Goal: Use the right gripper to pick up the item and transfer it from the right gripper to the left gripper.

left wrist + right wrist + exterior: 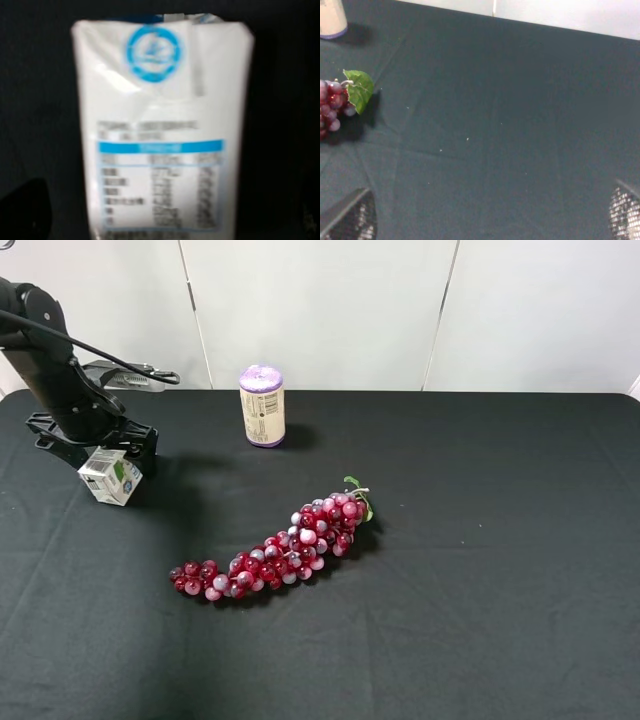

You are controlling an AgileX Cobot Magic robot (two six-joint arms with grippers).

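1. A red grape bunch (pixel 275 555) lies nearest on the black table (pixel 480 570).
2. At far left, the item (pixel 111 476) sits tilted below the left gripper (pixel 95 452); it is not gripped.
3. The right gripper's fingertips (pixel 350 220) stand wide apart, empty.
4. Farthest, a purple-topped can (pixel 262 406) stands upright.

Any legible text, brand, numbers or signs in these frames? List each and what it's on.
Nothing can be read word for word.
Carton: round blue logo, blue banner over a printed table, all blurred.
Carton in the high view: green and grey print, too small.
Purple-topped can: label with fine print, too small.
Grape bunch: no text.
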